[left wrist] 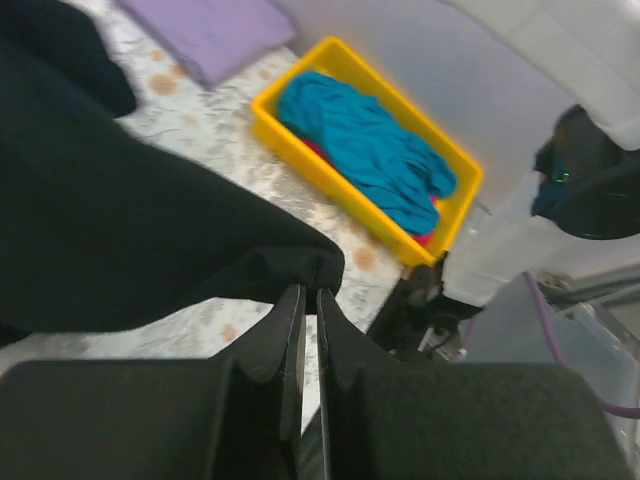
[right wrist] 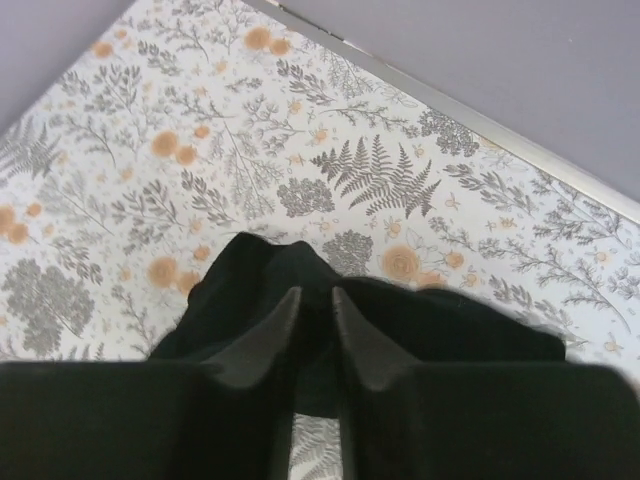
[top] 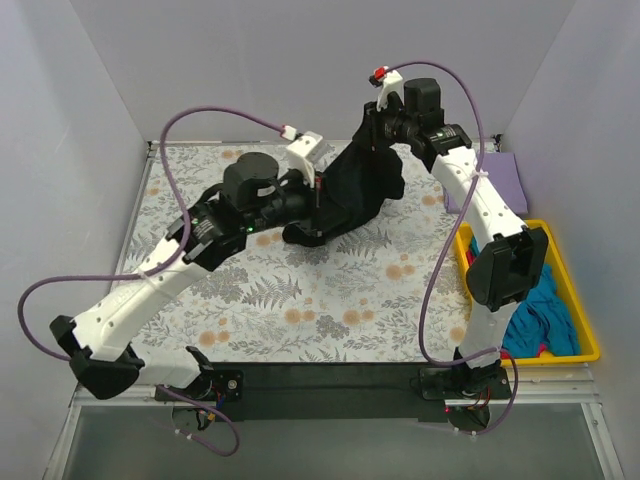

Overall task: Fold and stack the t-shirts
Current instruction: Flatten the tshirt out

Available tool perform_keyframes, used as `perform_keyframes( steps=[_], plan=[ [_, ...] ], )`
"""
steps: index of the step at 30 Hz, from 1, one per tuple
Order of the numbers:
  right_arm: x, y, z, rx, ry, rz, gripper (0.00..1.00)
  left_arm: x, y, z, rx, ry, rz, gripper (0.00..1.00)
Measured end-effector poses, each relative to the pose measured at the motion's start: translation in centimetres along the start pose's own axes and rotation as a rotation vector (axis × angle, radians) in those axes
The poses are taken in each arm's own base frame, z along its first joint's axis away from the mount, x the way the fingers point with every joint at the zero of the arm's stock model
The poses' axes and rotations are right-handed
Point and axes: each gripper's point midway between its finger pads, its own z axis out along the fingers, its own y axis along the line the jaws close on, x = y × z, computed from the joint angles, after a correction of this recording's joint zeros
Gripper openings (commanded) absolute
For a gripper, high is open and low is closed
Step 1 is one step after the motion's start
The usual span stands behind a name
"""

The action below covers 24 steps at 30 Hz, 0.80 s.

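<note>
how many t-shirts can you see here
3 clearly: black t-shirt held up between both grippers, lavender t-shirt folded at the table's right edge, teal t-shirt in the yellow tray. Pink cloth under it may be another.

Matt black cloth t-shirt [top: 350,195], glossy yellow plastic tray [top: 580,300], soft floral-print cloth [top: 300,290], matt lavender shirt [top: 505,180].

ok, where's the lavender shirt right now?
Top view: the lavender t-shirt lies folded at the table's far right, just beyond the yellow tray and behind the right arm.
</note>
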Motion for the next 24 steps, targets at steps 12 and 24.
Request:
perform_keyframes(
  steps=[12, 24],
  plan=[
    [8.1, -8.2, -11.6, 0.449, 0.095, 0.047, 0.65, 12.4, -7.9, 15.8, 0.265, 0.259, -0.048, 0.60],
    [19.0, -1.9, -12.1, 0.330, 0.241, 0.168, 0.63, 12.6, 7.9, 8.3, -0.182, 0.116, -0.315, 0.69]
  ],
)
